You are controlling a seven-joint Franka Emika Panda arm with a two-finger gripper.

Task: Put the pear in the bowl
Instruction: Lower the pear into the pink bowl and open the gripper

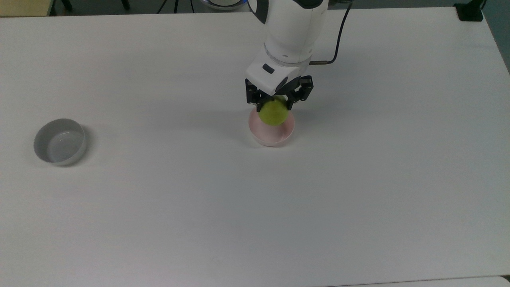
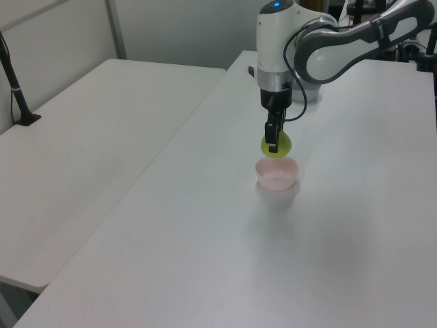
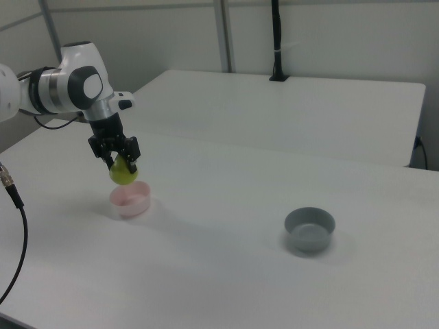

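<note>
- The black two-finger claw [image 1: 274,104] is closed on the small rounded yellow-green pear [image 1: 273,112], holding it by its upper part; in the top view the fruit sits just right of the frame's centre, in the upper half, overlapping the far rim of the small round pale pink bowl [image 1: 267,137]
- In the right view the pear [image 3: 123,171] hangs above the pink bowl [image 3: 130,199], apart from it, and seems nearer the bowl's far-left edge than its middle; the left view agrees, with the fruit [image 2: 276,145] over the bowl's [image 2: 277,174] far rim
- Risk, as I judge it: released from here, the pear may clip the rim and roll onto the white tabletop [image 1: 358,191]; the cause would be the off-centre position
- The bowl looks light; a drop from height could tip or shove it
- The round grey bowl [image 1: 59,141] at the top view's left edge lies well apart; no risk of confusion
</note>
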